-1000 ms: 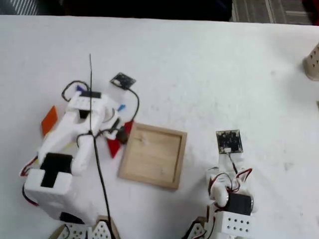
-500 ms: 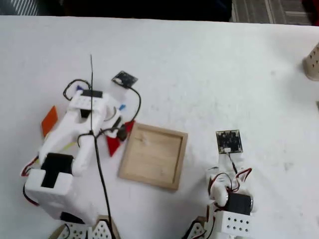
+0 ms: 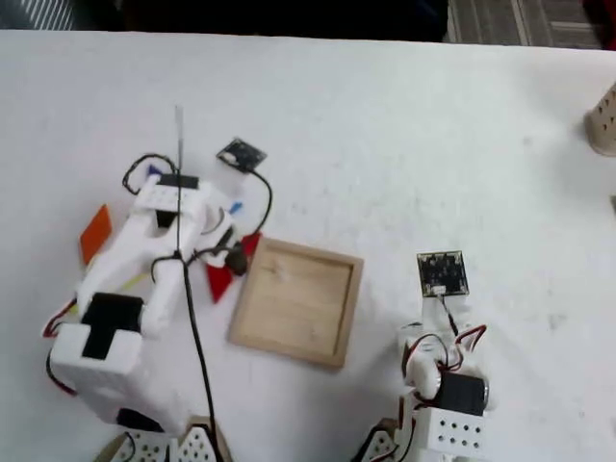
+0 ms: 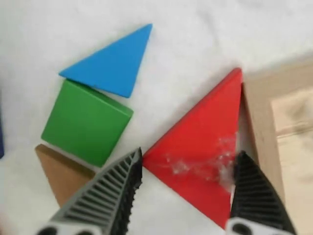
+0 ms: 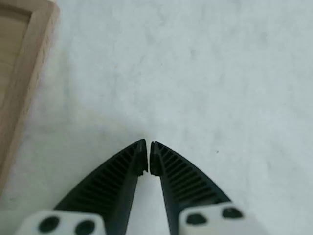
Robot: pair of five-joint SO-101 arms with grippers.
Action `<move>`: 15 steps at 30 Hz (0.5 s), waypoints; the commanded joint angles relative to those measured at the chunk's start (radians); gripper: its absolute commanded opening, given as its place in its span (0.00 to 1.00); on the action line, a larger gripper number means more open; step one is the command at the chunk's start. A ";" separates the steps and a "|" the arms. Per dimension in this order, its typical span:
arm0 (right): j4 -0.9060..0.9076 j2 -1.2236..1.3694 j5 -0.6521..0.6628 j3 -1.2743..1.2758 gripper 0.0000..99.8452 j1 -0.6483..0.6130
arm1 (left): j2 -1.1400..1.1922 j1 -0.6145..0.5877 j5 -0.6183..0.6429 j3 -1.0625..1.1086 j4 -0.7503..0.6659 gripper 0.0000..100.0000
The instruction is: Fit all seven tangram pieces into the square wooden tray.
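Observation:
The square wooden tray (image 3: 298, 300) lies empty at mid-table. A red triangle (image 4: 200, 152) rests flat against its left rim (image 4: 274, 127). My left gripper (image 4: 190, 157) is open just above this triangle, one finger on each side. In the high view the red triangle (image 3: 219, 279) shows partly under the left arm. Beside it lie a blue triangle (image 4: 112, 61), a green square (image 4: 87, 121) and a brown triangle (image 4: 61, 171). An orange piece (image 3: 94, 231) sits farther left. My right gripper (image 5: 148, 156) is shut over bare table, right of the tray's corner (image 5: 24, 58).
The left arm's white body (image 3: 125, 318) and cables cover some pieces; a yellow sliver (image 3: 135, 282) and a dark blue tip (image 3: 152, 171) peek out. The right arm (image 3: 443, 385) is folded at the front. A perforated beige object (image 3: 603, 120) stands at the right edge.
The left arm has edged very slightly toward the tray over the red triangle. The right arm has not moved.

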 commanded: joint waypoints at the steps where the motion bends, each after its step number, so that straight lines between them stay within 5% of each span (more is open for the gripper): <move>1: -0.018 -0.005 0.012 0.005 0.02 0.008 | -0.076 0.019 -0.091 -0.002 -0.023 0.29; 15: -0.018 -0.005 0.012 0.005 0.02 0.008 | -0.128 0.013 -0.187 0.017 -0.029 0.29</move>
